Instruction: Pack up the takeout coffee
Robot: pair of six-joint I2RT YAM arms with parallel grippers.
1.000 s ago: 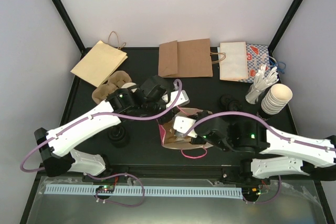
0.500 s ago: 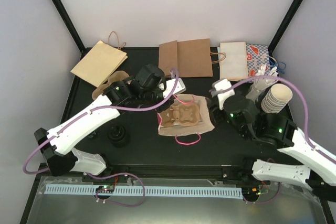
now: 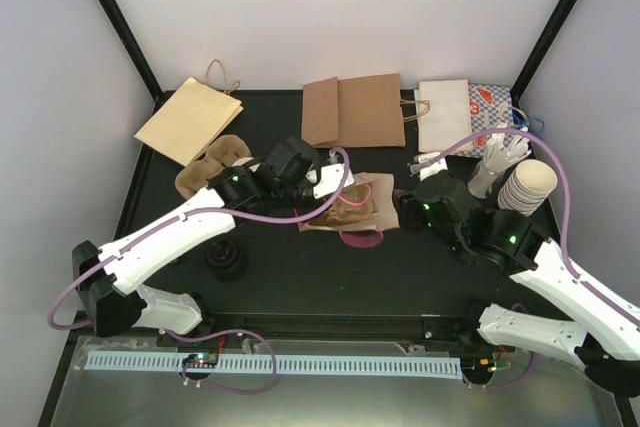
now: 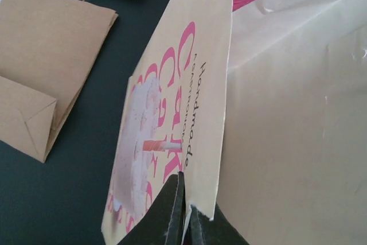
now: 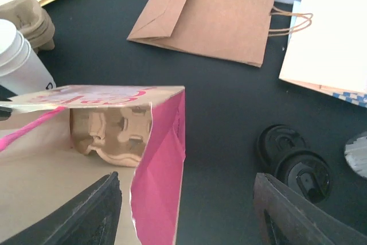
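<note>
The takeout coffee, a small white paper cup (image 5: 20,58) with dark print low on its side, stands behind the bag's left end in the right wrist view. My left arm hides it in the top view. A paper bag with pink print (image 3: 358,209) stands at the table's middle, its mouth up, with a brown pulp cup carrier (image 5: 109,130) inside. My left gripper (image 3: 330,184) is shut on the bag's upper edge (image 4: 198,142). My right gripper (image 5: 189,222) is open and empty, just in front of the bag's pink side fold (image 5: 160,164).
Black lids (image 5: 292,162) lie right of the bag. A brown bag (image 3: 355,112), a tan bag (image 3: 190,119) and a white bag (image 3: 445,115) lie flat at the back. A stack of cream cups (image 3: 525,187) stands at the right. Spare pulp carriers (image 3: 205,169) and a black object (image 3: 225,259) sit at the left.
My right gripper has pulled out of the bag, swung right and come back facing its side. The bag, still held by my left gripper, has shifted toward the back.
</note>
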